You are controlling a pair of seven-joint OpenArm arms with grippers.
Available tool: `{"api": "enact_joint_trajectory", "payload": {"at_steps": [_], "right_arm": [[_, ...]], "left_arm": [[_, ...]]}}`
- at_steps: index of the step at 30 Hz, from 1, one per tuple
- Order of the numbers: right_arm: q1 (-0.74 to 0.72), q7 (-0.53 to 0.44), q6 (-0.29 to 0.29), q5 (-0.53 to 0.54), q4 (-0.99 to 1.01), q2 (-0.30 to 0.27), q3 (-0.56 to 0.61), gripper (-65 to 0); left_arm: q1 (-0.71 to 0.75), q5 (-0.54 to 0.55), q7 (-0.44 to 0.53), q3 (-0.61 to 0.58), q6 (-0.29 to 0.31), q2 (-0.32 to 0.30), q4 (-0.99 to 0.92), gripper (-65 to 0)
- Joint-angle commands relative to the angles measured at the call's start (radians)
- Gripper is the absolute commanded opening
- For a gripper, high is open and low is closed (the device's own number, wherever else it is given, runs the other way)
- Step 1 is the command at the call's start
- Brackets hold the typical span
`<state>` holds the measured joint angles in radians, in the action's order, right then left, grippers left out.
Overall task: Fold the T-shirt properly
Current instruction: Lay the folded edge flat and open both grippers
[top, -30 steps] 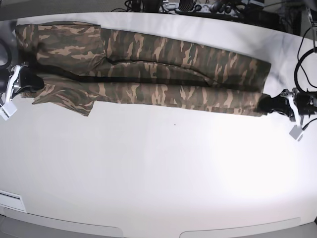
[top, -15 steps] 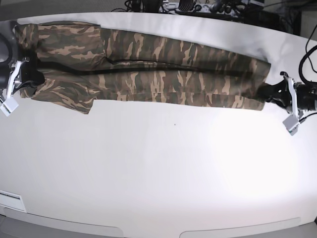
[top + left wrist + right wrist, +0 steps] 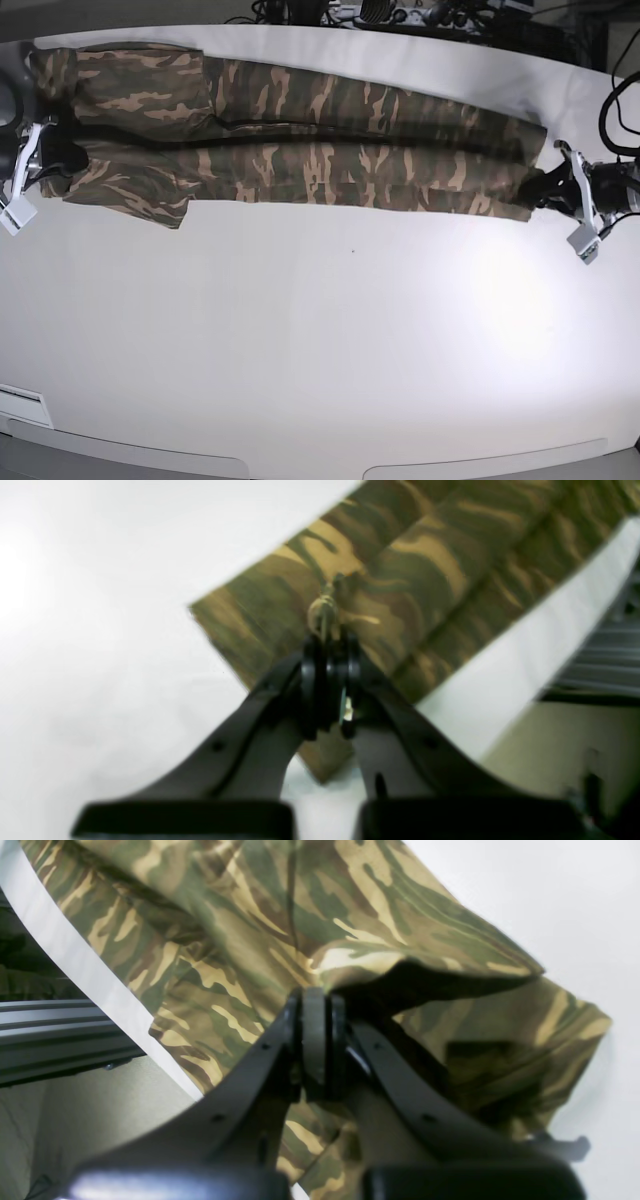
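Two grippers, left and right, each pinch opposite ends of the camouflage-print cloth T-shirt stretched across the white worktop.

One T-shirt lies stretched across the upper part of the frame, a single camouflage garment with no other cloth beside it. One white surface carries it and fills most of the picture. Two pincers are in view: the right pincer at the left edge and the left pincer at the right edge. Two small white tags hang by them, one tag at the left and one tag at the right.
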<state>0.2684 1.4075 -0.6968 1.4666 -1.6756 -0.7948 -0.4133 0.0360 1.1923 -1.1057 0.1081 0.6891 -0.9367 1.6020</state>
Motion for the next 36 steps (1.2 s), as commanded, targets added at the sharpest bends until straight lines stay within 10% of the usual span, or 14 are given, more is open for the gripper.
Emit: {"api": "enact_joint_trajectory", "payload": {"at_steps": [1,23,28,36], "right_arm": [[-0.011,-0.011,-0.001,0.017,-0.018,-0.029,-0.014,-65.0],[0.086,-0.011,-0.001,0.017,-0.07,0.029,-0.014,-65.0],[0.086,-0.011,-0.001,0.017,-0.07,0.023,-0.014,-30.3],[0.08,-0.011,-0.001,0.017,-0.076,-0.081,-0.047,-31.8]], "left_arm": [[-0.014,-0.015,0.024,0.011,0.009,-0.027,0.01,-65.0],[-0.008,-0.032,-0.018,0.011,0.009,0.02,-0.028,-65.0],[-0.008,-0.029,-0.066,0.012,0.009,0.019,-0.028,-30.0],[-0.026,-0.032,-0.092,0.014,0.009,-0.057,-0.027,-29.0]]}}
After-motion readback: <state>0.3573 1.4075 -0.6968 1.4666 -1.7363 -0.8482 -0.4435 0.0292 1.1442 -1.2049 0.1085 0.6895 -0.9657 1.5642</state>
